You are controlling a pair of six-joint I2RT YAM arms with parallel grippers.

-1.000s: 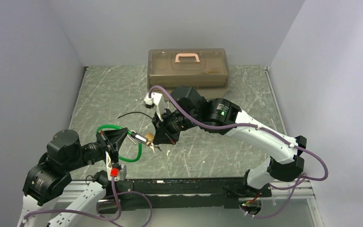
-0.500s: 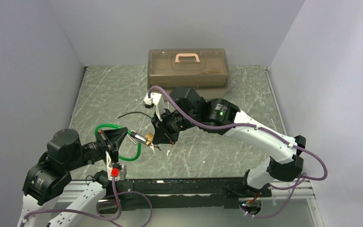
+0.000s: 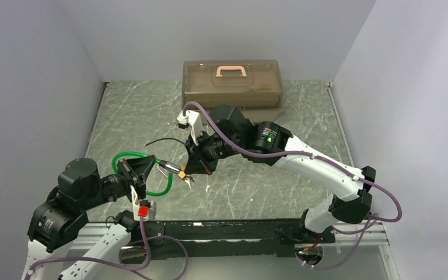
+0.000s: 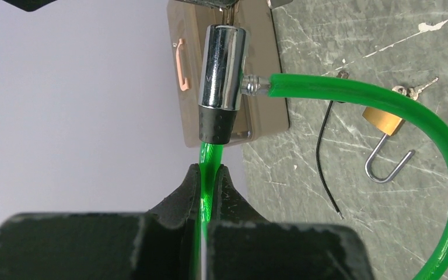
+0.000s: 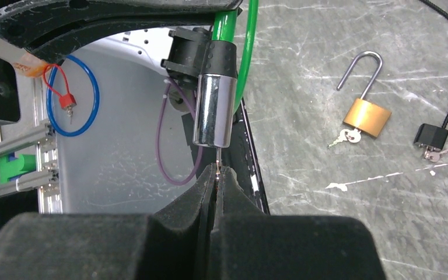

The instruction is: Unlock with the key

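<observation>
Mostly hidden key [image 5: 217, 158] pinched in right end effector [image 5: 216, 178], green cable [image 4: 385, 102] cut off

The left arm [image 3: 73, 195] is showing bulky black cylindrical joint housings above white link shells, and a small red fitting [image 3: 143, 209] is showing near its wrist. The right arm [image 3: 321, 166] is wearing the same white shells and black joints, with a green indicator light [image 3: 266, 142] glowing on one housing. Thin purple cables [image 3: 399, 207] are trailing along both arms. The left gripper [image 4: 210, 172] and right gripper [image 5: 217, 174] are each presenting matte black, wedge-shaped jaws.
</observation>
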